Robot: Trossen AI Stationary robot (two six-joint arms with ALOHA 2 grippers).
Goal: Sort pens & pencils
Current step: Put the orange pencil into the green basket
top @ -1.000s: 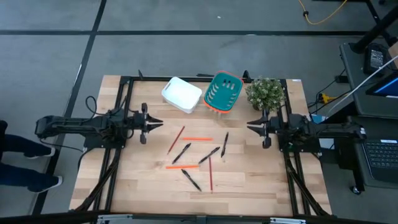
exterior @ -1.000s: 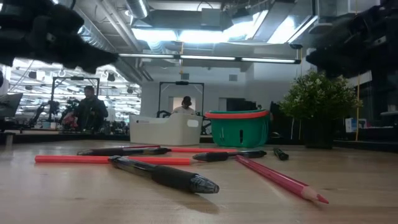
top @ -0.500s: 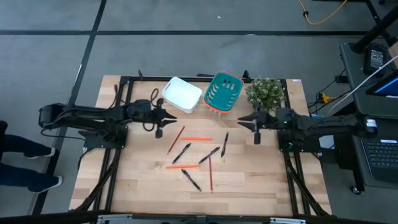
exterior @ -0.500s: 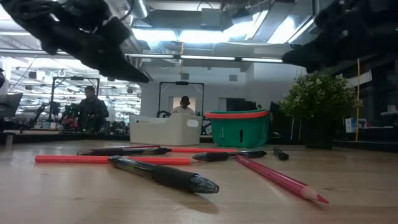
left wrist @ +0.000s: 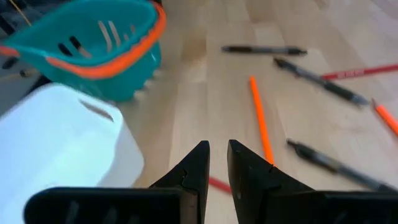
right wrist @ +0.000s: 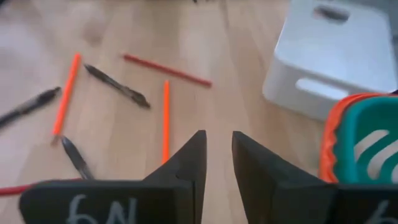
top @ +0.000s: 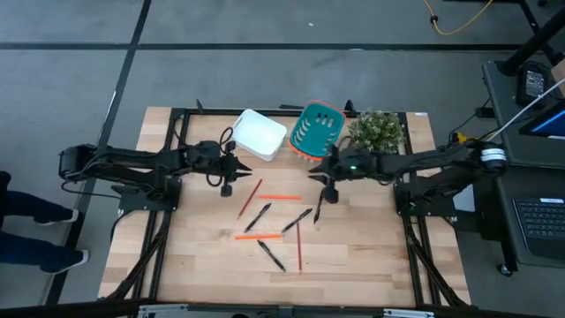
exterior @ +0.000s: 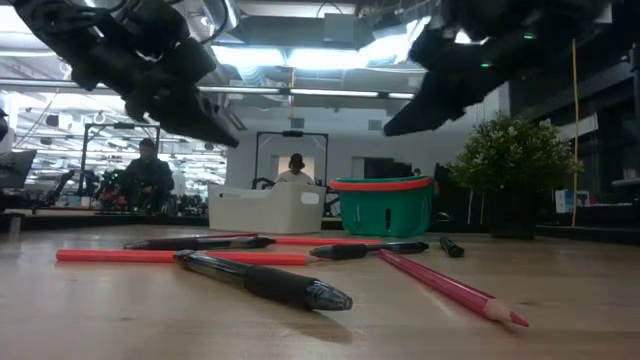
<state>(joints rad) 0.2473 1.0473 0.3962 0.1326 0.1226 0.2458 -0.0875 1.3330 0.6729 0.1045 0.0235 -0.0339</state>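
Several black pens lie flat on the wood table, among them one (top: 259, 215), one (top: 297, 219) and one (top: 319, 205). Between them lie the red and orange pencils, among them a red one (top: 250, 198), an orange one (top: 281, 196) and another orange one (top: 259, 236). My left gripper (top: 240, 170) (left wrist: 218, 146) hovers above the table just left of the group, beside the white bin, its fingers a narrow gap apart. My right gripper (top: 314, 173) (right wrist: 219, 140) hovers in front of the teal basket, above the group's far right side, also narrowly open. Neither holds anything.
A white bin (top: 259, 134) and a teal basket with an orange rim (top: 317, 131) stand side by side at the table's far edge, with a potted plant (top: 375, 131) to their right. Bare wood lies near the front edge. People show far off in the room (exterior: 145, 175).
Both arms have reached in from the table's sides toward its middle. The left gripper moved right, up to the white bin. The right gripper travelled farther, leftward past the plant to the front of the teal basket. Pens and pencils have not moved.
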